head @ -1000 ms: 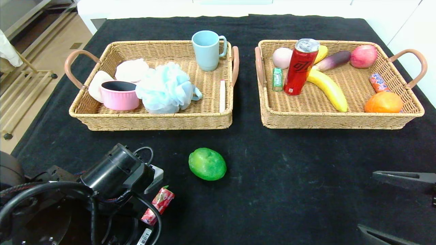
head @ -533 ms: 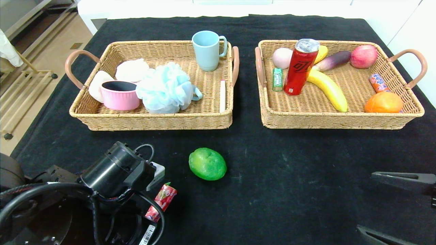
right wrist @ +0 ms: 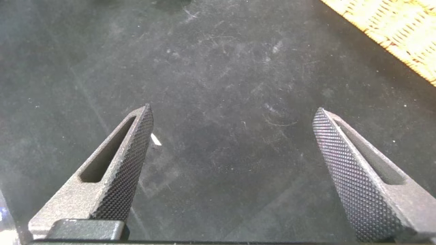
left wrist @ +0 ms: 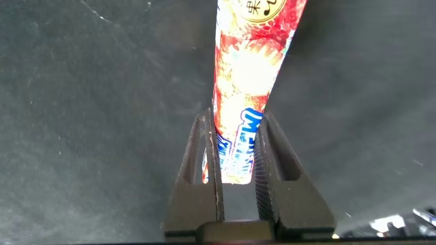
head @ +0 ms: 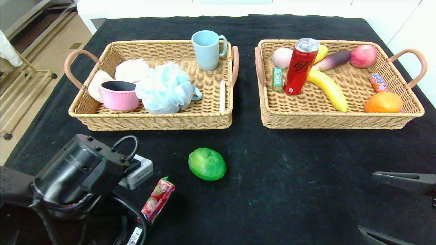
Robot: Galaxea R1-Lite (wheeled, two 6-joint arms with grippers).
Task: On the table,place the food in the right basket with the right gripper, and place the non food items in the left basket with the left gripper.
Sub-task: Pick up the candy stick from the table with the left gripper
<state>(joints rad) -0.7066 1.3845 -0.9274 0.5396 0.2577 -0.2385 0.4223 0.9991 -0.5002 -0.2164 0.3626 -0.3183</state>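
A red and white candy roll [left wrist: 246, 68] sticks out from between the fingers of my left gripper [left wrist: 235, 121], which is shut on its end. In the head view the candy roll [head: 157, 200] shows at the front left beside my left arm, whose fingers are hidden. A green fruit [head: 207, 163] lies on the black cloth in front of the right end of the left basket. My right gripper [head: 365, 201] stands open at the front right over bare cloth, with nothing in it [right wrist: 234, 112].
The left basket [head: 153, 119] holds a pink bowl [head: 119, 95], a blue bath puff [head: 165, 87], a blue mug [head: 207, 50] and white things. The right basket [head: 340, 120] holds a red can [head: 300, 66], a banana [head: 328, 88], an orange [head: 383, 102] and other food.
My left arm has risen, with the candy roll still in its grip, so more of the roll shows. The right arm has not moved.
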